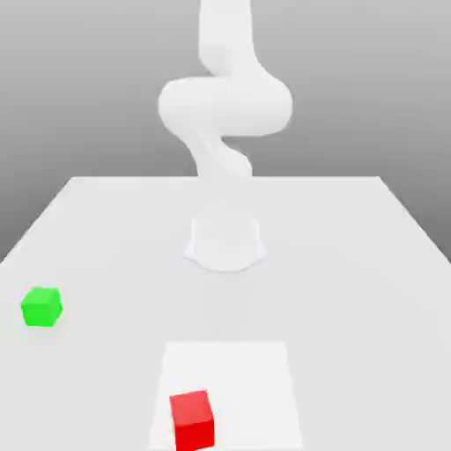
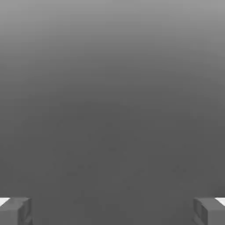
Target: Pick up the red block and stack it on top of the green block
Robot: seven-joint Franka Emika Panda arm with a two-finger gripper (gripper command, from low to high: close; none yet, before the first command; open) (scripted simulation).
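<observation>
While the red block (image 1: 192, 420) sat low in the exterior view on a paler square patch (image 1: 255, 370) of the table (image 1: 352, 264), your job had not really started yet. You had not picked the block up, and nothing was touching it. It rested flat on the patch, close to the patch's side on the exterior view's left. The green block (image 1: 41, 306) sat by itself toward the exterior view's left, well apart from the red one, and its top was bare. Your white arm (image 1: 225, 110) stood at the back of the table, bent up high above its round base (image 1: 225, 243), far from both blocks. In the hand view you could see the claw (image 2: 112, 212), with one gray fingertip (image 2: 15, 211) at each lower corner. The two tips were spread wide, with a big gap between them and nothing inside that gap, so the claw was let go and held no block. I think every step was left for you to do. You would need to bring the claw over to the red block, come down around it, squeeze it, lift it, carry it across to the green block, and set it on top. I think lining up the two blocks would be the hard part, since the green top looked like a small place to land on.
</observation>
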